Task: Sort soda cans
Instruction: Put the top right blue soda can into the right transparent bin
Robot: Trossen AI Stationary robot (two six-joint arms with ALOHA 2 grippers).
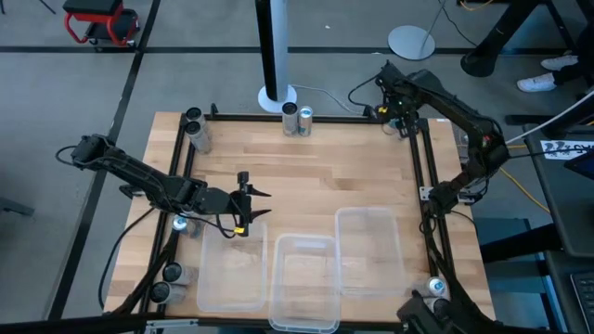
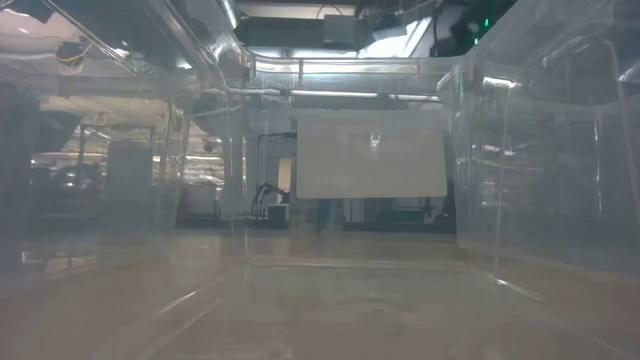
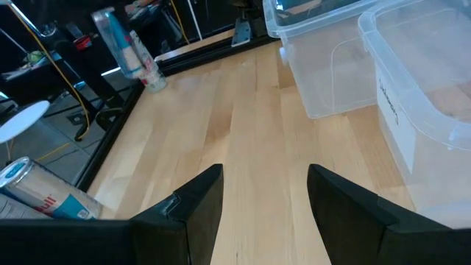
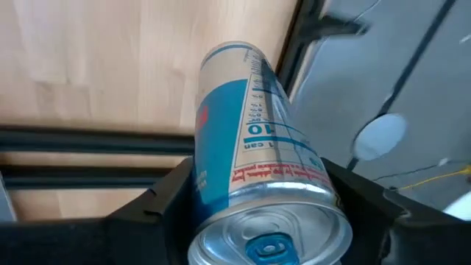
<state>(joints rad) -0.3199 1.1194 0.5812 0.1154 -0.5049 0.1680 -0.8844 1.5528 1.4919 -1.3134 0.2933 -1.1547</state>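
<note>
Blue-and-silver soda cans stand along the table's edges: at the far left corner (image 1: 193,128), two at the far middle (image 1: 297,118), one by the left edge (image 1: 179,223), two at the near left (image 1: 165,282), two at the near right (image 1: 436,287). My right gripper (image 1: 401,119) is at the far right corner, shut on a can (image 4: 254,169). My left gripper (image 1: 251,202) (image 3: 265,213) hovers open over bare wood beside the left bin, holding nothing. Its wrist view shows two cans close by (image 3: 44,195) and two farther off (image 3: 129,48). My right gripper holds a blue-and-silver soda can pinched between its two fingers (image 4: 173,195), on the can's side wall near the top rim (image 4: 221,199). The fingers come from above, with the can's silver top facing the wrist camera. Whether its bottom rests on the table I cannot tell.
Three clear plastic bins sit side by side at the near side of the table (image 1: 230,271) (image 1: 304,283) (image 1: 369,249); the low view looks through their walls (image 2: 470,180). A black frame rail (image 1: 422,176) rims the table. Bare wood lies in the middle and far half (image 1: 316,176).
</note>
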